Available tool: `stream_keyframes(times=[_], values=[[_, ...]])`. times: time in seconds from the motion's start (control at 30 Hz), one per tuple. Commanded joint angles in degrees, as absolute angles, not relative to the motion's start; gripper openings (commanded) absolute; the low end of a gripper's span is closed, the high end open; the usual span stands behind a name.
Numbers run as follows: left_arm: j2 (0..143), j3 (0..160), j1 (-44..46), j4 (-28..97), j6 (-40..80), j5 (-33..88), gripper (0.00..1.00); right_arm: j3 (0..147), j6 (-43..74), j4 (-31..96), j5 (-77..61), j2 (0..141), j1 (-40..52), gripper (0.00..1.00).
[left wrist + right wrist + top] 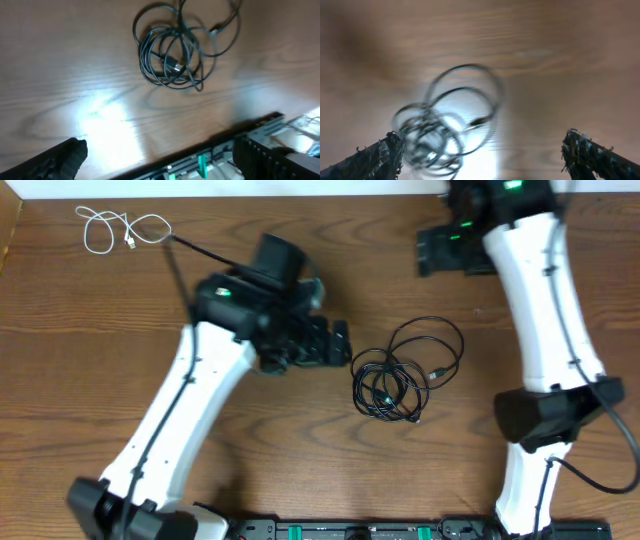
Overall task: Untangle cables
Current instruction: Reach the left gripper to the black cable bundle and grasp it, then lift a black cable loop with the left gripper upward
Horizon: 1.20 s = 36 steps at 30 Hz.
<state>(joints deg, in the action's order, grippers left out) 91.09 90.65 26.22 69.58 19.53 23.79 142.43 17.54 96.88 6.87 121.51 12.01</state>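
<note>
Smooth wood-grain table (90, 320) with sheen, thin glossy black cables (400, 375), matt white cable (120, 228)

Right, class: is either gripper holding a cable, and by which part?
Nothing is held. The left gripper and the right gripper are both open and empty; the black cables lie tangled on the table.

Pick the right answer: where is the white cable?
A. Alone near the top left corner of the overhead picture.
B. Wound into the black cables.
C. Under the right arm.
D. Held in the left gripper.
A: the white cable lies by itself at the top left, well apart from the black tangle at mid-table.
</note>
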Motion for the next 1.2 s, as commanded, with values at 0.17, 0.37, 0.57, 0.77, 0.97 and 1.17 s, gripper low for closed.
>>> stream_keyframes(times=[0.17,0.37,0.57,0.77,0.97,1.17], values=[[99.42,88.92,33.5,62.67,25.21,20.03,0.91,143.13,17.76,97.3,-3.01,118.39,-7.84,0.99],[107.35,88.92,36.97,59.75,27.16,20.1,0.64,143.13,17.74,97.32,-6.83,118.39,-14.55,0.99],[112.01,88.92,39.9,56.64,29.95,20.47,0.51,143.13,17.74,97.3,-6.85,118.39,-15.86,0.99],[114.3,88.92,41.89,50.11,35.62,20.25,0.51,143.13,17.74,97.27,-6.81,118.39,-15.7,0.99],[116.42,88.92,41.98,48.53,36.27,18.83,0.39,143.13,17.74,97.27,-6.81,118.39,-15.73,0.99],[116.07,89.23,41.93,49.12,32.62,19.0,0.07,143.13,17.74,97.27,-6.81,118.39,-15.68,0.99]])
